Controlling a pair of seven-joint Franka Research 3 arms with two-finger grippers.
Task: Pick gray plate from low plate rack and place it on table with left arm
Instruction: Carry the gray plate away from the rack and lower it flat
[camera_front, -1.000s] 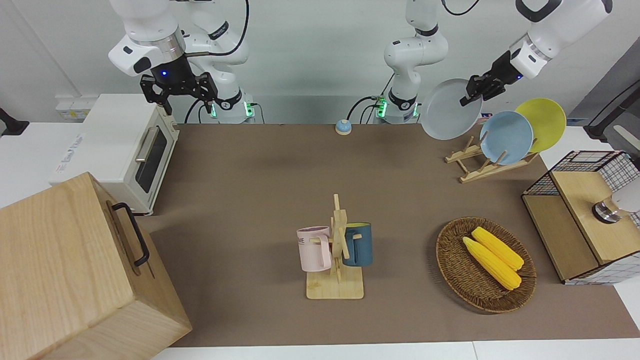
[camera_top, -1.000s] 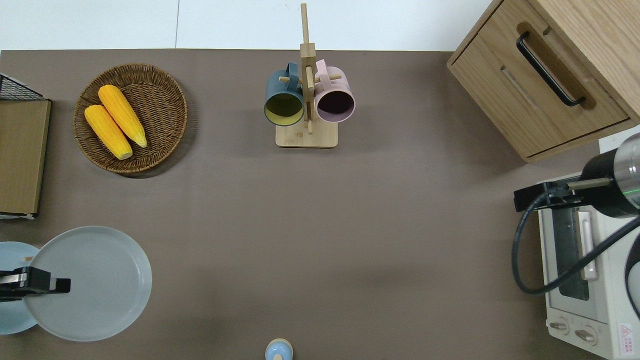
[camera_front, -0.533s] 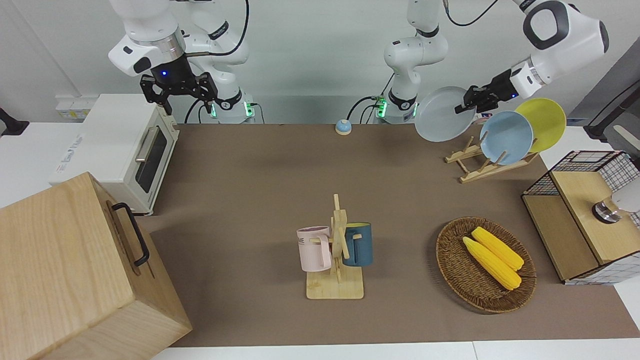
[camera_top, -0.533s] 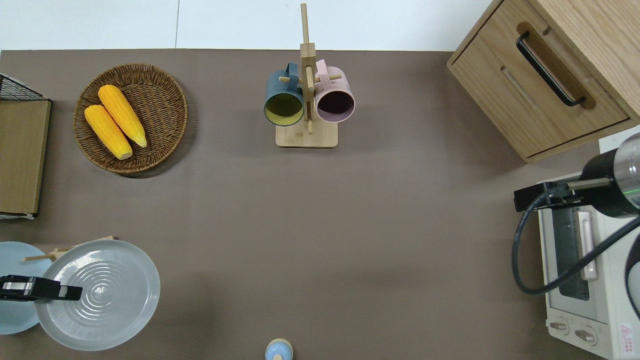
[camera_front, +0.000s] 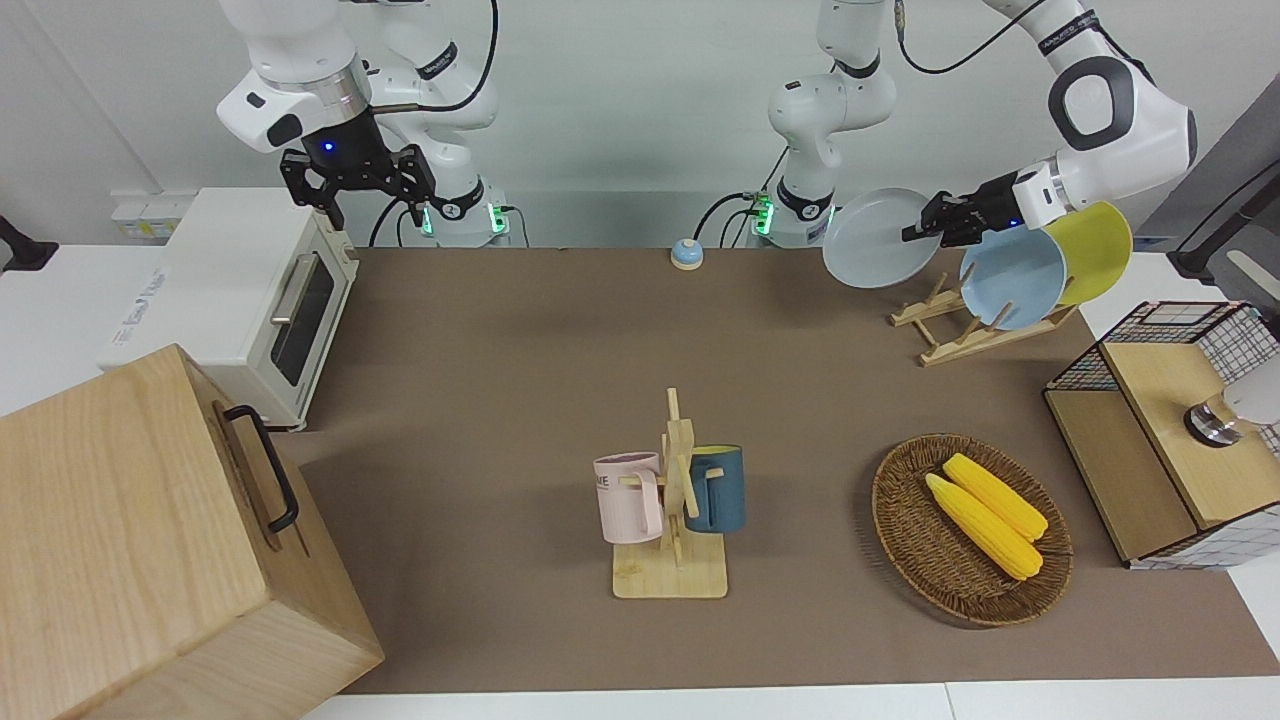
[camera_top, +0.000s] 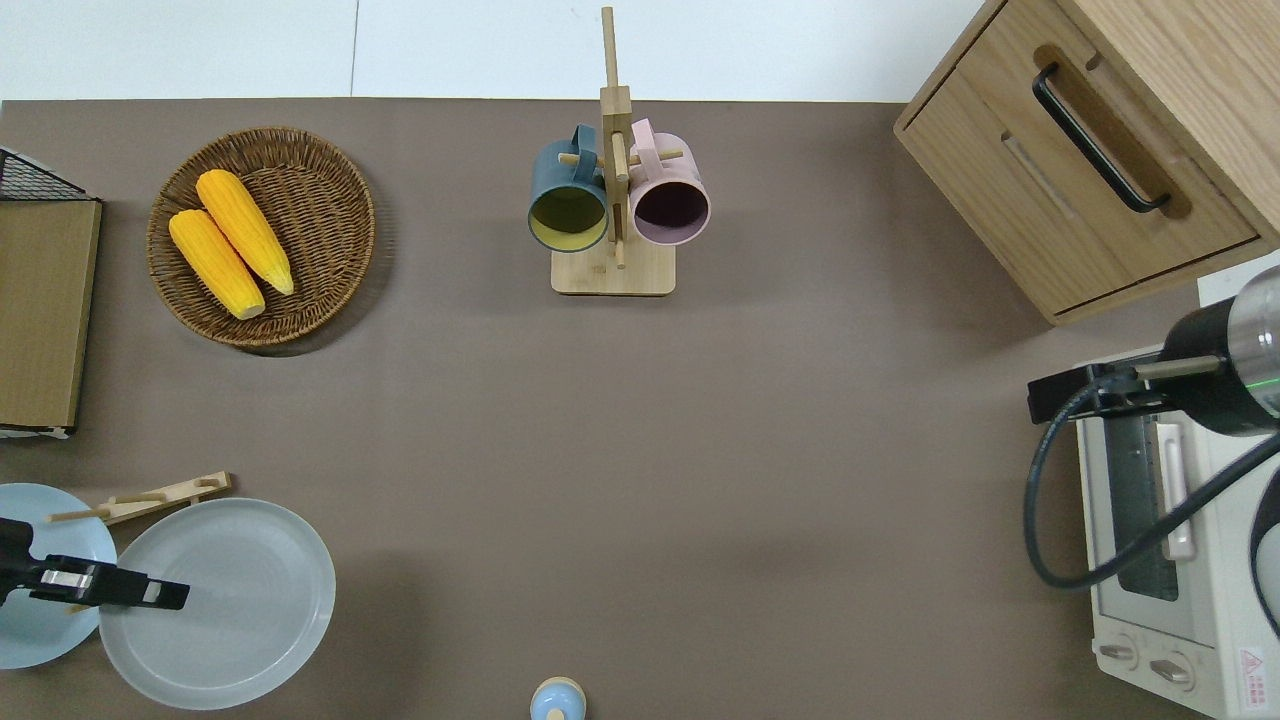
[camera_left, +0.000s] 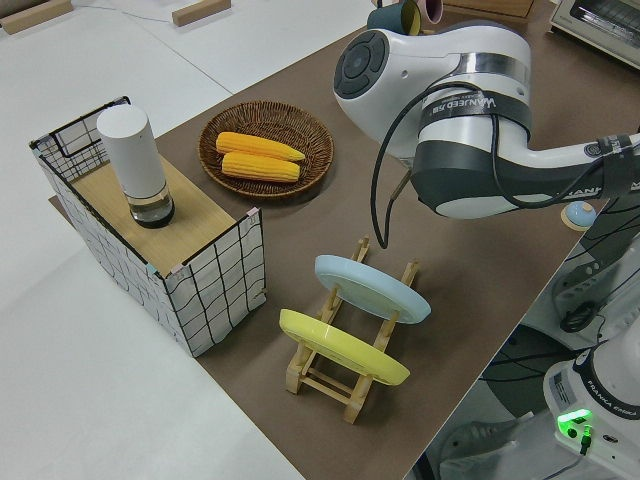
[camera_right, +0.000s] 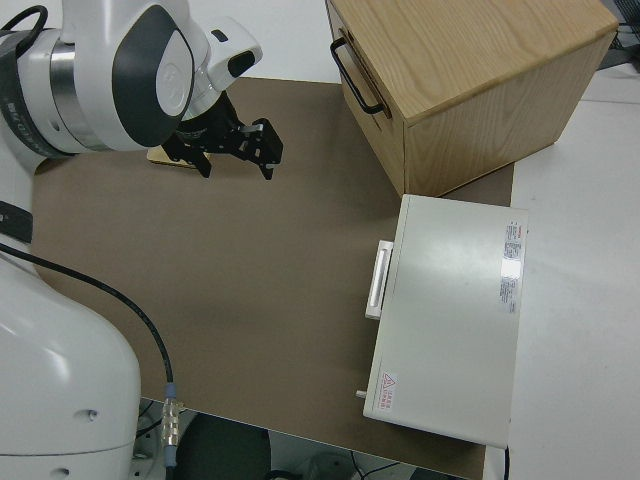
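A brown-matted surface (camera_top: 700, 450) is lying under white walls, and its wide middle is standing bare in the overhead view. The left arm (camera_front: 1110, 110) is holding the gray plate (camera_top: 218, 602) in the air, its jaws (camera_top: 165, 595) pinching the plate's rim at about nine o'clock on the plate as seen from overhead. The plate is hanging over the mat near the 7 o'clock corner of that view, tilted in the front view and clear of the low plate rack (camera_front: 965, 330). The rack's freed pegs are showing at the plate's 11 o'clock, overhead.

A sky-blue plate (camera_left: 372, 288) and a yellow plate (camera_left: 343, 347) are leaning in the rack; the overhead view is cutting the blue one at its edge and missing the yellow one, while the left side view is showing both but hiding the gray plate. A small bell (camera_top: 558, 698) is sitting at the 6 o'clock edge. The right arm is parked, its jaws (camera_front: 357, 190) spread.
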